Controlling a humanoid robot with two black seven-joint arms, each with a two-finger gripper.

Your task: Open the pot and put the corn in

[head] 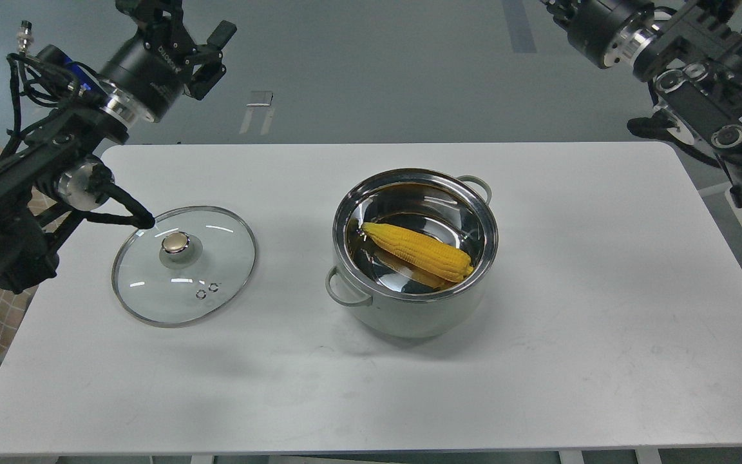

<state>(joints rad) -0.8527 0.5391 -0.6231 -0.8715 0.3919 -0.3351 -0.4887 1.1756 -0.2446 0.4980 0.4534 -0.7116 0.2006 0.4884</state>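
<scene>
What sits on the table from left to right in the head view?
Glass lid, lying flat with its knob up → pot, open, with the corn inside it. Past the pot, nothing else shows on the white table.

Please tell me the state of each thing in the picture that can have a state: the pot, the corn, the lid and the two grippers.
pot: open, upright on the table.
corn: lying inside the pot.
glass lid: off the pot, lying flat on the table to its left, knob up.
left gripper: open, raised, holding nothing.
right gripper: out of view at the top edge.
</scene>
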